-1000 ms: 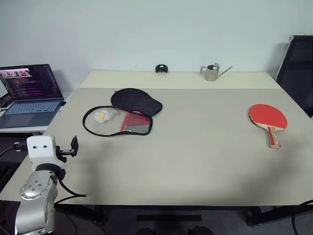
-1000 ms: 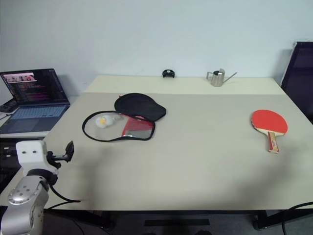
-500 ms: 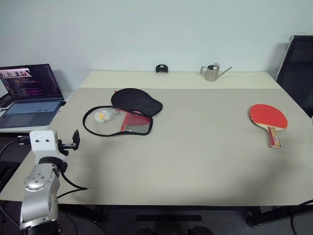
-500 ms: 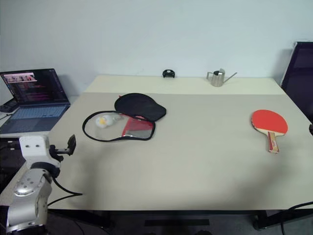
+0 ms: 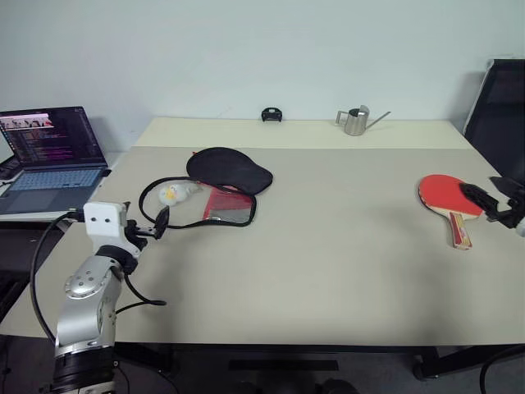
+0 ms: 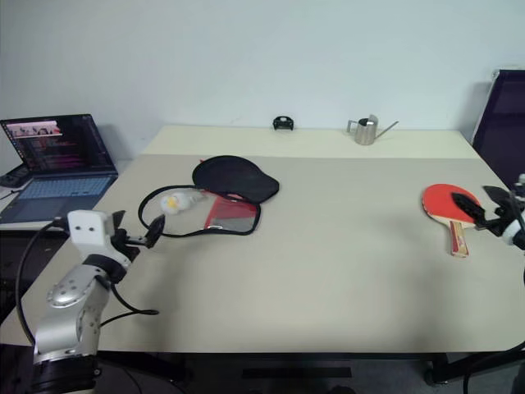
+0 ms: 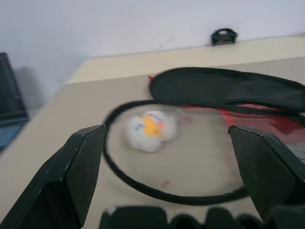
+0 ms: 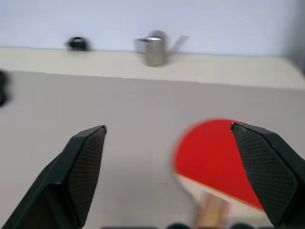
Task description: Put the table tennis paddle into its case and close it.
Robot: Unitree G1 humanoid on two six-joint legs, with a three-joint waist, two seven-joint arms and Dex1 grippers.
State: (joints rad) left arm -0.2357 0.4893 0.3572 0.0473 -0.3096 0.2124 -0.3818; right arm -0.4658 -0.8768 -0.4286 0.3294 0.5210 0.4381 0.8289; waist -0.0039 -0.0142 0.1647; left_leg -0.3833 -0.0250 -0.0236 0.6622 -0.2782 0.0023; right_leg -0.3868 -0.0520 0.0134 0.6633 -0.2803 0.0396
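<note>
**At both table edges: grippers spread wide, nothing held**

At the right edge of the left eye view, the right gripper (image 5: 492,202) hangs with its two black fingers parted and empty, just beside the table tennis paddle (image 5: 448,197). The paddle lies flat on the table (image 5: 328,263), red face up, handle toward the near edge. In the right wrist view the red blade (image 8: 217,160) sits between the parted fingers (image 8: 81,171), not touched.

Lower left of the frame: the left gripper (image 5: 161,222) is likewise spread and empty, over the table's left edge, near the case (image 5: 209,193). The case lies unzipped in the left-centre of the frame; its black half (image 5: 228,170) is flipped back, the red half (image 5: 226,204) sits inside the black zipper loop. Small white-yellow balls (image 5: 174,194) rest within the loop; the left wrist view shows them (image 7: 151,130) ahead of the fingers.

Upper centre: a metal watering can (image 5: 356,121) and a small black object (image 5: 271,115). Far left: an open laptop (image 5: 51,156).
</note>
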